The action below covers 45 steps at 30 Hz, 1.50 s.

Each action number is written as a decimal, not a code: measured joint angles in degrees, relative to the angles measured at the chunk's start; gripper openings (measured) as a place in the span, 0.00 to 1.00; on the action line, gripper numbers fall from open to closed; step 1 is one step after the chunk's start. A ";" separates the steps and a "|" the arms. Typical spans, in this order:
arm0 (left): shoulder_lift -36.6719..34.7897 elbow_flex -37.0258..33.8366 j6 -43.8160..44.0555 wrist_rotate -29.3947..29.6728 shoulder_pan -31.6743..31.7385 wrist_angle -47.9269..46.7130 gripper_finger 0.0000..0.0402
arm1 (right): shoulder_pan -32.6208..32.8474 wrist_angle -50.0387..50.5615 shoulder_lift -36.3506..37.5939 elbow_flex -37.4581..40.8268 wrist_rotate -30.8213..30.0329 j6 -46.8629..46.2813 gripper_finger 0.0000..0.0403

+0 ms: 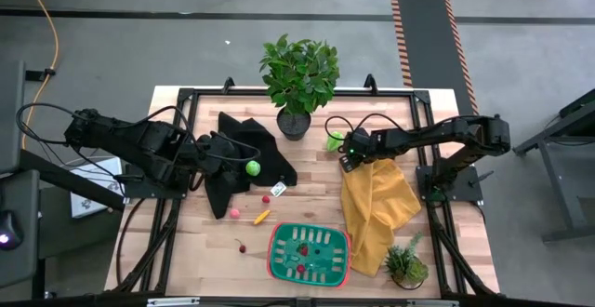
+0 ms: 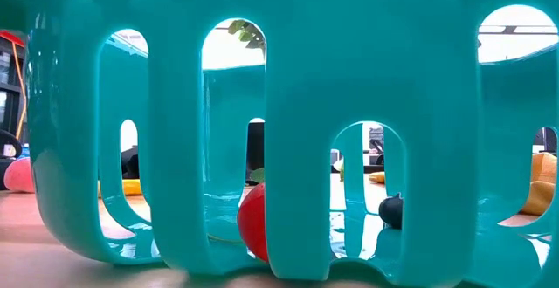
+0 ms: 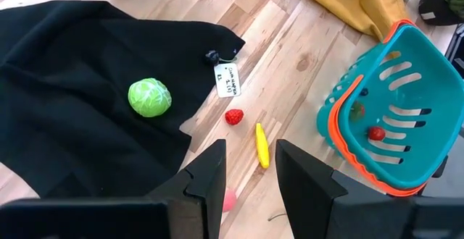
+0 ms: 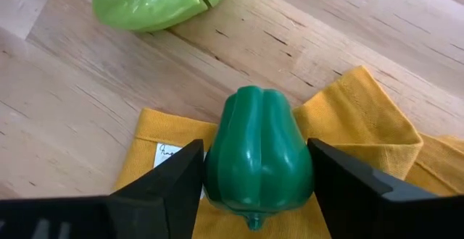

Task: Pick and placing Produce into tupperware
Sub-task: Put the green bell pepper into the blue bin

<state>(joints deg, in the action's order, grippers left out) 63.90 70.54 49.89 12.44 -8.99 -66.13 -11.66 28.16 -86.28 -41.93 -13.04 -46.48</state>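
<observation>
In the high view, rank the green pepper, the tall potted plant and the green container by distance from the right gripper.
1. Green pepper, between the right gripper's jaws.
2. Tall potted plant, at the table's far edge.
3. Green container, at the near edge.

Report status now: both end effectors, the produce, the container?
Right end effector closing around green pepper on yellow cloth. Left end effector waits, empty. Container unobstructed.

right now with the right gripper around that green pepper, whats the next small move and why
Probably finish closing, then lift straight up. In the right wrist view the right gripper has a finger on each side of the dark green pepper, which sits on the yellow cloth; whether both fingers touch it I cannot tell. The tupperware lies nearer the table's front edge, so the pepper must be carried there.
</observation>
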 joint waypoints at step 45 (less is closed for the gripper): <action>-0.02 0.00 -7.51 1.41 -0.02 15.91 0.28 | 0.59 -6.18 41.03 0.00 24.38 -3.63 0.53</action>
<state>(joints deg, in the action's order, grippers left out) 63.88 70.54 42.38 13.86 -9.01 -50.22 -11.07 21.99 -45.25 -41.93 11.35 -50.10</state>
